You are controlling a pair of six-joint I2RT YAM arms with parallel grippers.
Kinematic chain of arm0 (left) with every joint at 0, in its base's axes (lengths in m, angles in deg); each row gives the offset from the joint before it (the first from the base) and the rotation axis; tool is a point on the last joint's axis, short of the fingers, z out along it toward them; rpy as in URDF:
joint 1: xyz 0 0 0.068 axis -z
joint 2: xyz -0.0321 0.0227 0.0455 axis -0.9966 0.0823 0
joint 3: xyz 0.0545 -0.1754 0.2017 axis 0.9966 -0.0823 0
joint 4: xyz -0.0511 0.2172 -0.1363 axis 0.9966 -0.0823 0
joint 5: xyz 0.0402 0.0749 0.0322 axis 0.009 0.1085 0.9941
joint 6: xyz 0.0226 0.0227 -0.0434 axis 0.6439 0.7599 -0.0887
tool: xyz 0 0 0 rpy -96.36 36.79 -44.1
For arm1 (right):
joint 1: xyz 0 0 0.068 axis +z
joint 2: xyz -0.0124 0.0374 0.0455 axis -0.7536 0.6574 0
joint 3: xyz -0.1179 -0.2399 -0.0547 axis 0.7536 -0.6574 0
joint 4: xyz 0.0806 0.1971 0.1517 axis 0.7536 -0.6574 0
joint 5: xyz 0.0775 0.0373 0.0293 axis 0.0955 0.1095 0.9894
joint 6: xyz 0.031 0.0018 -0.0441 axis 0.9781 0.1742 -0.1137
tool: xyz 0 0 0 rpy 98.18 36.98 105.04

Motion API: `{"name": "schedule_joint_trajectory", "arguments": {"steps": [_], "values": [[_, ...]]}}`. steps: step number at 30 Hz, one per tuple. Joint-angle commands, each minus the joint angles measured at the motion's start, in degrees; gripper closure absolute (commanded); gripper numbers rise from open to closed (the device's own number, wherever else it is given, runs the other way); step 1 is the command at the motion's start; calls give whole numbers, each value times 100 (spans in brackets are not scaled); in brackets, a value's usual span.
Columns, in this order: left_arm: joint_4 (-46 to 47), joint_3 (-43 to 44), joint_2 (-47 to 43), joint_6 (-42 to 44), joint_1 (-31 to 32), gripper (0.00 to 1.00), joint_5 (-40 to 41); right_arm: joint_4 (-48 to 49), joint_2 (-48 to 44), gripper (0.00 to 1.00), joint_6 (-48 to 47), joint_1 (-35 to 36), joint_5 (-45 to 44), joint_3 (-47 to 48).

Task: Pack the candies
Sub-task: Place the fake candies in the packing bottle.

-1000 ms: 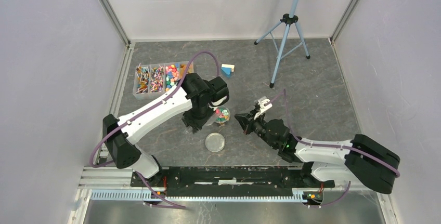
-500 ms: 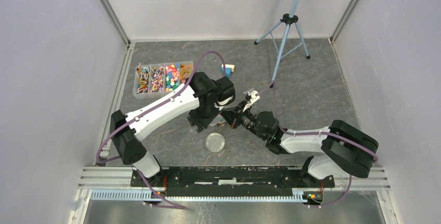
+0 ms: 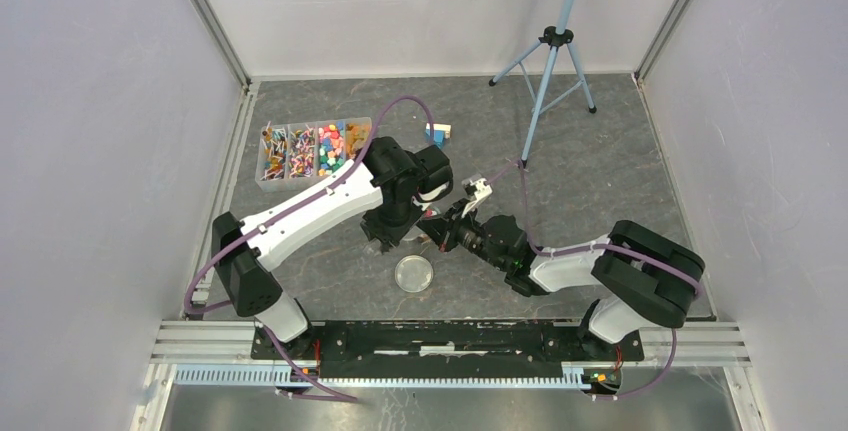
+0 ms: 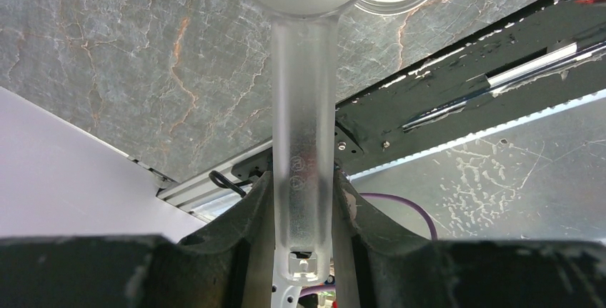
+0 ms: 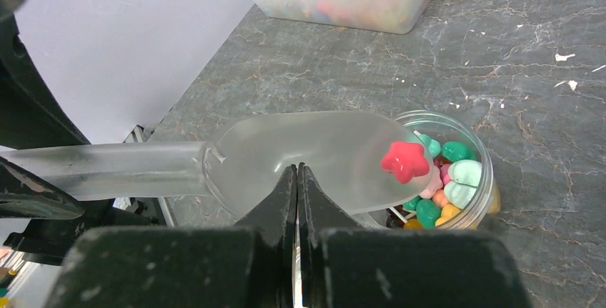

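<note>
Right gripper (image 5: 297, 171) moved in to spoon (image 5: 300, 143), clenched empty, left gripper (image 4: 304, 194) clamping its handle, red candy (image 5: 402, 161) on spoon above jar (image 5: 489, 169)

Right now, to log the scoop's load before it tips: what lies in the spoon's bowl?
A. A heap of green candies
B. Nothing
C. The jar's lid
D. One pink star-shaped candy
D: the right wrist view shows a single pink star candy near the tip of the spoon, above the open jar.
</note>
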Motion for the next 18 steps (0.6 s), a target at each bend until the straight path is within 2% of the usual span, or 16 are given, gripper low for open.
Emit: {"name": "schedule_joint_trajectory", "arguments": {"steps": [1, 18], "values": [[-442, 239, 42, -307, 25, 98, 151, 293, 135, 100, 100, -9, 137, 104], [-440, 578, 52, -378, 23, 98, 412, 158, 380, 100, 160, 42, 368, 289]]}}
